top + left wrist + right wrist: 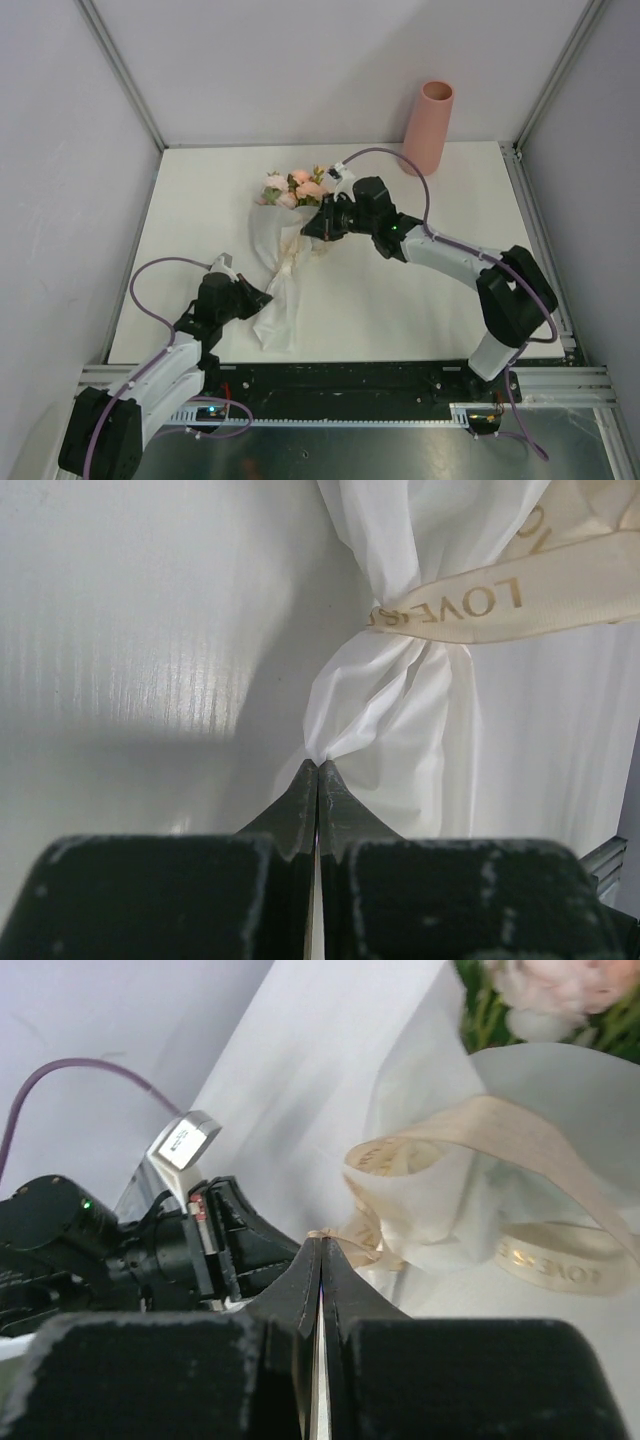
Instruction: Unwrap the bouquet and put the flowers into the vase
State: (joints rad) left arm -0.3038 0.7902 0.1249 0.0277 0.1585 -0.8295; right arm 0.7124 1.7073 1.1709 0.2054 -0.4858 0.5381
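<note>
**Left gripper** (318, 772): I see its jaws pressed together, pinching a gathered fold of the paper wrap (400, 750) at the tips. The ribbon (480, 605), printed with gold lettering, cinches the wrap just ahead of those tips and to their right.

**Right gripper** (320, 1245): I read the jaws as closed, with a loose end of the ribbon caught at their tips. The ribbon's loops lie ahead and to the right, on the wrap.

**Bouquet** (283, 270): it lies flat on the table (200, 200), stretched between the two grippers, with its narrow tail at the left gripper.

**Flowers** (295, 187): they sit just beyond the right gripper.

**Vase** (428, 125): it stands upright well beyond the right gripper, apart from the bouquet.
</note>
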